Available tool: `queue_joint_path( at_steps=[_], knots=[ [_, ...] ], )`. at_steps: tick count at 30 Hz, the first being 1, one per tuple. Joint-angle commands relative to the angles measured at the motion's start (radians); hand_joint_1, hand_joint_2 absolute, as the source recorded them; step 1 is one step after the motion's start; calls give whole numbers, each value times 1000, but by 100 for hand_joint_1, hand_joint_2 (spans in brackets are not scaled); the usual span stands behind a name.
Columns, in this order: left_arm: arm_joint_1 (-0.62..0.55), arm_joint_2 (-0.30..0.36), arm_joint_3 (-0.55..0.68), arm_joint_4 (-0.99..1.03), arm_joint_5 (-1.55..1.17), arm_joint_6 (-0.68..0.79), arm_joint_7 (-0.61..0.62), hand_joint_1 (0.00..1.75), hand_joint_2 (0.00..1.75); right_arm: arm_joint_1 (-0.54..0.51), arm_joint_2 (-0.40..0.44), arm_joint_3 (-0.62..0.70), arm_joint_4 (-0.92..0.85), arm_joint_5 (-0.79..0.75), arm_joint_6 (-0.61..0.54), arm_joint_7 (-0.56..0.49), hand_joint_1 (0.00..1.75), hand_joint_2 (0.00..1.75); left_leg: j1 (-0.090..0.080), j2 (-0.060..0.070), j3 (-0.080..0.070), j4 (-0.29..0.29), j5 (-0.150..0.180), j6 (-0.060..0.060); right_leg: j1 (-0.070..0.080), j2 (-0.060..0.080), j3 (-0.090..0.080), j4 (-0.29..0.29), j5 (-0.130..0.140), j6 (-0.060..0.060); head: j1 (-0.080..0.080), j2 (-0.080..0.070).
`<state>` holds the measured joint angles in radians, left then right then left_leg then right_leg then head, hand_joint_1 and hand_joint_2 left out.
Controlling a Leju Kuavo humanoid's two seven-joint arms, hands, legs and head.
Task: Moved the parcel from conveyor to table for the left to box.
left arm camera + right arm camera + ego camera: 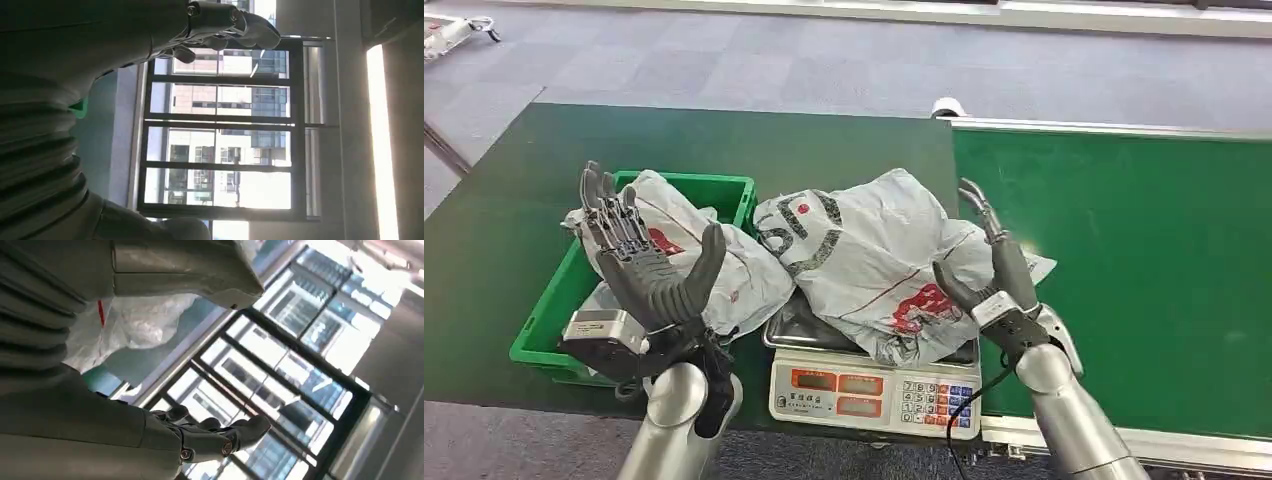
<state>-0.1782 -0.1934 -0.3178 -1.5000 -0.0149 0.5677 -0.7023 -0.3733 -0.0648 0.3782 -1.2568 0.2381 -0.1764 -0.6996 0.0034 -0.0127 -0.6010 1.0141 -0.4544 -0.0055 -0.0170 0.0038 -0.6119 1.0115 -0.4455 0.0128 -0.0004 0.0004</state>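
While a grey parcel [874, 260] lies on the scale [874, 385] at the desk [724, 140] edge, just beside the conveyor [1124, 260], the right robot hand [999, 285] stands upright against the parcel's right side, fingers spread, holding nothing. The left robot hand [649, 260] is raised with its fingers apart and empty, in front of a green box [544, 330]. A second grey bag [714, 260] lies in that box, leaning over its right rim.
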Motion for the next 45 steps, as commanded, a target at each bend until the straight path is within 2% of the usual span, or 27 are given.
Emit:
queue_joint_path(
  at_steps=[1,3,4,10,12,13,16,19,22,25,26,27,28,33,35,37,39,43,45],
  knots=[
    [-36,-7,18,145,-13,-54,4,0,175,227,-13,-229,-301,-86,-354,1,0,175,1,-7,3,-3,0,0,1,-8,6,-3,-2,-1,0,0],
    [-50,-12,21,204,2,-102,4,0,175,284,-5,-281,-336,-119,-398,1,0,175,0,-6,1,-2,0,1,0,-6,4,-2,-2,0,0,0],
    [-54,-14,24,227,3,-123,4,0,175,294,7,-309,-334,-141,-378,1,0,175,0,-7,3,-3,0,1,0,-8,6,-3,-2,-1,0,0],
    [-63,-20,42,311,10,-231,4,0,175,301,26,-390,-232,-113,-347,1,0,175,0,-3,4,-3,-2,0,1,-4,6,-4,-1,0,0,0],
    [-74,-20,39,361,14,-315,4,0,175,289,45,-441,-134,-112,-291,1,0,175,0,-2,2,-2,-3,0,0,-2,3,-2,-1,0,0,0],
    [-74,-20,39,361,14,-315,4,0,175,289,45,-441,-134,-112,-291,1,0,175,0,-2,4,-3,-2,-1,0,-3,6,-4,-1,0,0,0],
    [-90,-24,34,404,-6,-357,4,0,175,238,51,-468,43,-92,-266,1,0,175,1,0,5,-3,-3,-1,1,-1,6,-5,-1,0,0,0],
    [-143,-10,-23,499,-63,-407,4,0,175,185,59,-468,157,-110,-183,1,0,175,0,1,4,-2,-3,-1,1,0,5,-3,-1,0,0,0],
    [-227,-19,-65,632,-166,-331,4,0,175,153,62,-437,210,-96,-172,1,0,175,0,0,3,-2,-2,-1,0,0,4,-3,0,0,0,0],
    [-314,-39,-89,782,-255,-322,4,0,175,149,50,-399,223,-82,-159,1,0,175,1,0,3,-1,-1,-1,1,-1,4,-3,0,0,0,0],
    [-374,-46,-138,862,-381,-277,7,0,175,147,34,-363,236,-75,-134,1,0,175,0,-1,3,-1,-1,-1,0,-2,4,-2,-1,0,0,0],
    [-374,-46,-138,862,-381,-277,7,0,175,147,34,-363,236,-75,-134,1,0,175,1,-1,4,-2,-1,-1,1,-2,5,-4,0,0,0,0],
    [-414,-57,-161,906,-429,-284,23,0,175,145,29,-354,233,-98,-103,1,0,175,0,-2,3,-2,0,-1,1,-3,5,-3,0,0,0,0],
    [-486,-96,-239,1020,-557,-310,76,0,175,123,27,-350,260,-105,-123,1,0,175,0,0,3,-1,-1,0,0,-1,4,-2,0,0,0,0],
    [-486,-96,-239,1020,-557,-310,76,0,175,123,27,-350,260,-105,-123,1,0,175,0,-1,1,-1,-1,0,0,-1,3,-2,0,0,0,0],
    [-504,-109,-295,1063,-622,-358,118,0,175,110,28,-351,274,-103,-131,1,0,175,0,1,3,-1,-2,0,0,1,4,-2,0,0,0,0],
    [-522,-128,-361,1119,-712,-458,225,0,175,102,24,-359,288,-95,-143,1,0,175,0,1,3,-1,-2,0,0,0,5,-3,0,0,0,0],
    [-522,-128,-361,1119,-712,-458,225,0,175,102,24,-359,288,-95,-143,1,0,175,0,1,3,-1,-2,0,0,0,4,-3,0,0,0,0],
    [-521,-137,-363,1160,-737,-510,345,0,175,116,23,-371,278,-96,-145,1,0,175,0,2,3,-1,-2,0,1,2,4,-2,0,0,0,0]
  ],
)
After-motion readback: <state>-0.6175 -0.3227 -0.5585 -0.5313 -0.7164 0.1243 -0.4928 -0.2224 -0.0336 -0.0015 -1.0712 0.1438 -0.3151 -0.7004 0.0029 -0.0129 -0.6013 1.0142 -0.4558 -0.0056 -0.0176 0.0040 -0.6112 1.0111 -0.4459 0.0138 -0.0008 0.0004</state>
